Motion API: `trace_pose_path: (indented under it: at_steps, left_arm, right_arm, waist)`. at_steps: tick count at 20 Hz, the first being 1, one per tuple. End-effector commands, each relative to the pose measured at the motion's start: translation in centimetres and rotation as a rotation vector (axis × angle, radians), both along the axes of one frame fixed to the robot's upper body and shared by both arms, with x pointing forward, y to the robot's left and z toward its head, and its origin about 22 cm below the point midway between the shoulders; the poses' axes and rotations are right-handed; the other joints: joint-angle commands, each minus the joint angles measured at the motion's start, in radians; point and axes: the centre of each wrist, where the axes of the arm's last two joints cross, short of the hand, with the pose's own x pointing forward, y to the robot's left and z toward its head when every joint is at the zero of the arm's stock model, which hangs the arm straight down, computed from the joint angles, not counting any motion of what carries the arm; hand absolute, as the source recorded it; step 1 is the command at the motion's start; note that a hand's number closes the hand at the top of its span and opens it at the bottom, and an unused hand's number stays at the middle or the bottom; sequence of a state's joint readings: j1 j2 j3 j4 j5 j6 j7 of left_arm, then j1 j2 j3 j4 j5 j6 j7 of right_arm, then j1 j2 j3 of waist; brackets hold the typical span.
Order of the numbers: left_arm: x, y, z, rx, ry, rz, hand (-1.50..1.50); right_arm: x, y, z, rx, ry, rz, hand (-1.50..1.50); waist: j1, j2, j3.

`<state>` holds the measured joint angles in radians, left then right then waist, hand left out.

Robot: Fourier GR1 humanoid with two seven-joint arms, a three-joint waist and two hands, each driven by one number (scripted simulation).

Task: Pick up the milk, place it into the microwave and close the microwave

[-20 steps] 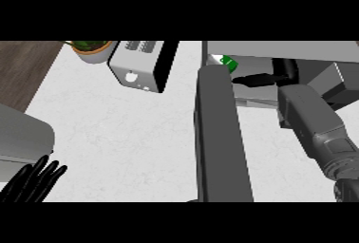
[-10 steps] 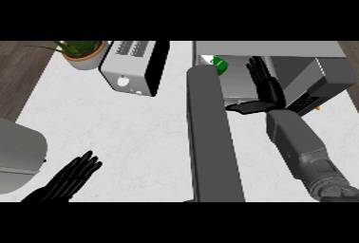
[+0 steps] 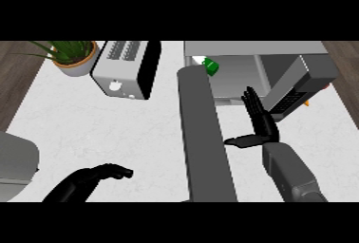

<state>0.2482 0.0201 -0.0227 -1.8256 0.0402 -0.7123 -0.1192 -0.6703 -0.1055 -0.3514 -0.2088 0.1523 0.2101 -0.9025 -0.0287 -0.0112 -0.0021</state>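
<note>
The milk (image 3: 210, 67), white with a green top, lies inside the open microwave (image 3: 238, 57) near its left wall. The microwave's dark grey door (image 3: 204, 142) juts toward me, seen edge-on as a long slab. My right hand (image 3: 260, 122) is open just right of the door and in front of the microwave's mouth. Its fingers are straight and point away from me, the thumb (image 3: 240, 140) reaches toward the door, and it holds nothing. At the lower left my left hand (image 3: 89, 179) is over the counter, fingers curled with nothing in them.
A silver toaster (image 3: 127, 69) and a potted plant (image 3: 70, 55) stand at the back left. A grey appliance (image 3: 14, 161) sits at the left edge. The microwave's control panel (image 3: 303, 83) and a small orange object (image 3: 310, 101) are at the right.
My right hand has drawn back out of the microwave toward me, leaving the milk inside. My left hand has curled its fingers. The view has shifted.
</note>
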Motion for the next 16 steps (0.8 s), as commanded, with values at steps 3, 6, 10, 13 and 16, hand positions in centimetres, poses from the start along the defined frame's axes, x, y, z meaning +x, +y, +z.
trace_pose_path:
  at_steps: [3, 6, 10, 13, 16]
  left_arm:
    - [2.8, -2.3, -0.6, 0.058, -0.022, -0.014, 1.50]
    - [2.8, -3.3, -1.7, 0.101, -0.008, -0.017, 1.50]
    - [4.5, -5.3, -2.3, 0.156, -0.031, -0.109, 1.50]
    - [5.1, -7.0, -2.8, 0.205, -0.054, -0.118, 1.50]
    - [6.4, -8.0, -4.0, 0.210, -0.047, -0.123, 1.50]
  right_arm:
    - [-6.3, -2.6, -4.3, -0.045, 0.054, -0.026, -1.50]
    - [-8.4, -5.5, -4.5, -0.058, 0.037, -0.069, -1.50]
    - [-12.3, -8.8, -5.1, -0.045, 0.014, -0.139, -1.50]
    - [-13.6, -10.9, -4.0, -0.023, 0.005, -0.139, -1.50]
    - [-16.8, -13.1, -3.4, -0.017, -0.043, -0.149, -1.50]
  waist:
    - [-0.020, -0.003, -0.001]
    - [-0.031, -0.007, -0.002]
    - [-0.027, 0.000, -0.002]
    - [-0.025, 0.001, -0.002]
    - [-0.039, 0.004, -0.003]
